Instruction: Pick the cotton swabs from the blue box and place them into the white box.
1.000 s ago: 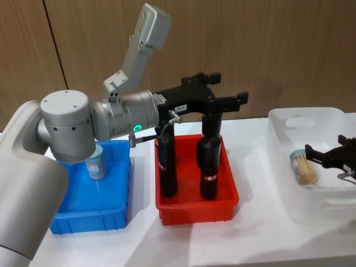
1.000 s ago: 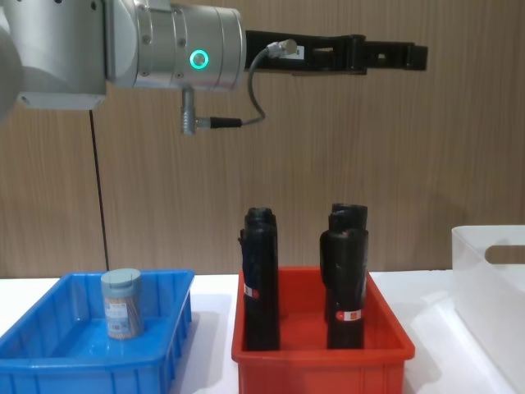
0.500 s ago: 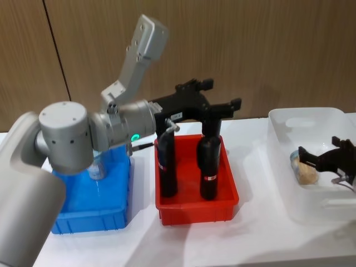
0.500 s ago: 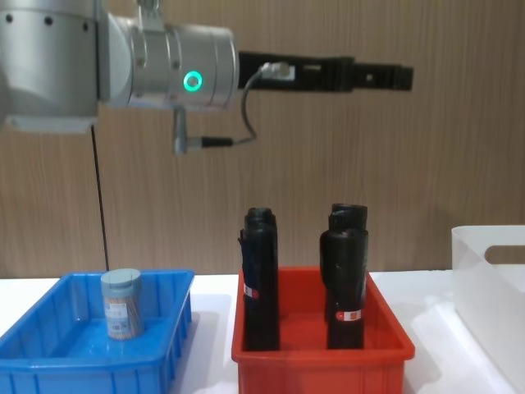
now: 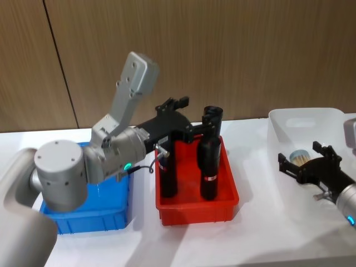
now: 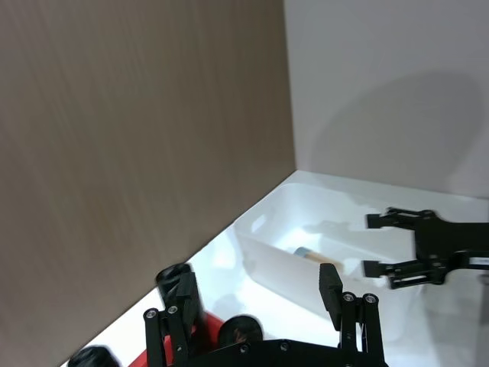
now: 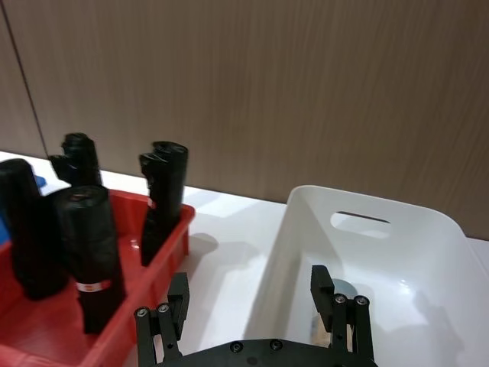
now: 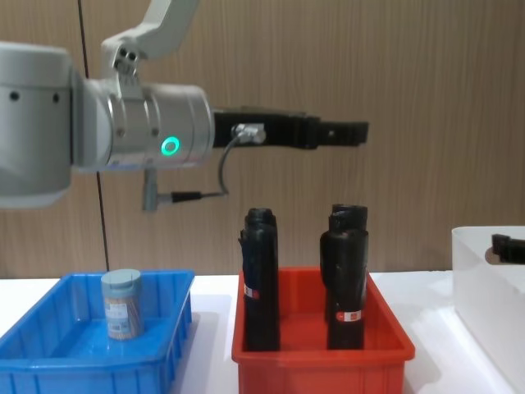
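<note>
We judge the cotton swabs (image 8: 121,304) jar light, stiff and slippery, best taken across its middle. It stands upright in the blue box (image 8: 49,361). The left gripper (image 8: 340,132) reaches level, high over the red bin (image 8: 320,363), fingers apart. The right gripper (image 5: 303,156), fingers apart too, hovers over the white box (image 5: 311,114), above what seems a second jar (image 6: 308,252).
</note>
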Controlling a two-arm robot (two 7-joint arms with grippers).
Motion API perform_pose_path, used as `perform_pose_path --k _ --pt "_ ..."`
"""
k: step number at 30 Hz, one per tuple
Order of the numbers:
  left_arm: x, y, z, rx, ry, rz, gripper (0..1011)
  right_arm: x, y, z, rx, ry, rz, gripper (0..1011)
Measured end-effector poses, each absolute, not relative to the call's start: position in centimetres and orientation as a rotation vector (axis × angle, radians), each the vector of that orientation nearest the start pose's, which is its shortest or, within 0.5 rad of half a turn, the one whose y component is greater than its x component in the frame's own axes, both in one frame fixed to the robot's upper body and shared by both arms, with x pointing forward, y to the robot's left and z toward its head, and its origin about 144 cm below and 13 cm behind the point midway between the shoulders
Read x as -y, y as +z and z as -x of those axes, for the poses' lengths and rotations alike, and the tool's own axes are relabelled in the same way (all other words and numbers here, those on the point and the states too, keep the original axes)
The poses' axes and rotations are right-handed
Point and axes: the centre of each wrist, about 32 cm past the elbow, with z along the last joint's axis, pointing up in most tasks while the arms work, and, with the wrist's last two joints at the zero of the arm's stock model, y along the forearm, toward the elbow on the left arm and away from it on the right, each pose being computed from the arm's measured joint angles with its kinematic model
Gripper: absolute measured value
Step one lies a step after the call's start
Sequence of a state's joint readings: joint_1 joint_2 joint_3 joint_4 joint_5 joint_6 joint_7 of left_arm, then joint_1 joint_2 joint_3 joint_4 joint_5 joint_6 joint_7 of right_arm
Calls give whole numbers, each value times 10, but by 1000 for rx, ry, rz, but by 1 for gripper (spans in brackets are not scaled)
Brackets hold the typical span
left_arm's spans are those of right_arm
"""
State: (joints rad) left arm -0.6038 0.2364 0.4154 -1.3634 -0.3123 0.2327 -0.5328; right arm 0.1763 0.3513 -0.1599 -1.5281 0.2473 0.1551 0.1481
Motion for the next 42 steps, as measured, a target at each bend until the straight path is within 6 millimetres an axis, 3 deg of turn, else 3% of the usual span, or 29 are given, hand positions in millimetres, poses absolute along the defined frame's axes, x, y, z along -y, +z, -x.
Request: perform_pose_path --k 19,42 --pt "-194 1246 -549 184 914 -79 1004 242 1188 -450 74 -1236 -6 1002" --pt "-198 1206 -494 267 1115 -63 1004 237 1189 -443 75 -1230 -27 1002"
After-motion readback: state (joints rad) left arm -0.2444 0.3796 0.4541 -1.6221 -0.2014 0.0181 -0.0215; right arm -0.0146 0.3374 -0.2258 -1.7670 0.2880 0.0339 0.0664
